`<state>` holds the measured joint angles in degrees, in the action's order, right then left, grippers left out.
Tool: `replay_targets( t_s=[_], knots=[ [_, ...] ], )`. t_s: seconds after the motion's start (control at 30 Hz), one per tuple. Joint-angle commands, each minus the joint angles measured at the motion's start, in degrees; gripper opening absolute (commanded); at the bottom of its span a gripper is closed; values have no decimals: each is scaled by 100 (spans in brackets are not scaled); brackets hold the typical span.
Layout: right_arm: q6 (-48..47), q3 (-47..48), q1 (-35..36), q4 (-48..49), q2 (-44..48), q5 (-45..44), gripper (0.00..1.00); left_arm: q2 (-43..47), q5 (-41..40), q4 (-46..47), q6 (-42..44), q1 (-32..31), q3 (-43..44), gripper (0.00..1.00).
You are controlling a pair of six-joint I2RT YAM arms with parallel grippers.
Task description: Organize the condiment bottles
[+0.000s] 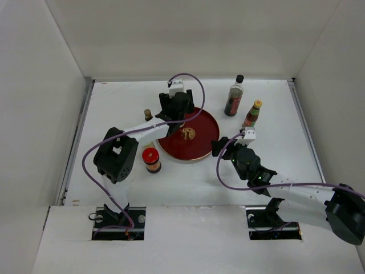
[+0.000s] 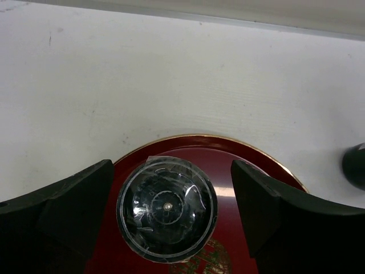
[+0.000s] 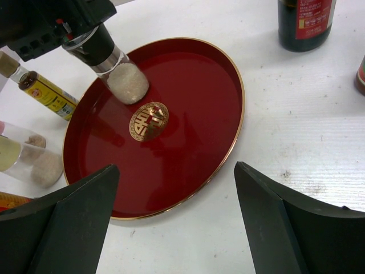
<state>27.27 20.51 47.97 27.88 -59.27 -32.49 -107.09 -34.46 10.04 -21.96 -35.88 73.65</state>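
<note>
**Left fingers standing wide around the shaker on the tray**

My left fingers (image 2: 80,205) are standing spread on either side of the silver-topped shaker (image 2: 166,208), with a gap showing on both sides, so my left gripper (image 2: 172,171) is pinching nothing. The shaker is standing upright on the red tray (image 2: 228,162), at about eleven o'clock from its gold emblem (image 3: 148,121).

My right gripper (image 3: 175,171) is hovering wide apart and empty at the tray's four o'clock edge.

Seen from above, the other bottles are sitting on the table around the tray:
- tall dark bottle (image 1: 234,97) at two o'clock
- yellow-capped bottle (image 1: 252,114) nearer three
- red-lidded jar (image 1: 151,160) at eight
- small brown-capped bottle (image 1: 147,114) at ten
</note>
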Motion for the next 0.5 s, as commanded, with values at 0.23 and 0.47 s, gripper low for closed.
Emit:
replay_targets(
  t_s=[0.23, 0.47],
  knots=[
    [-2, 58, -37, 332, -24, 6, 89, 1557, 9, 218, 42, 50, -534, 83],
    [25, 76, -37, 332, -111, 32, 89, 2824, 166, -310, -432, 621, -1589, 76]
  ],
)
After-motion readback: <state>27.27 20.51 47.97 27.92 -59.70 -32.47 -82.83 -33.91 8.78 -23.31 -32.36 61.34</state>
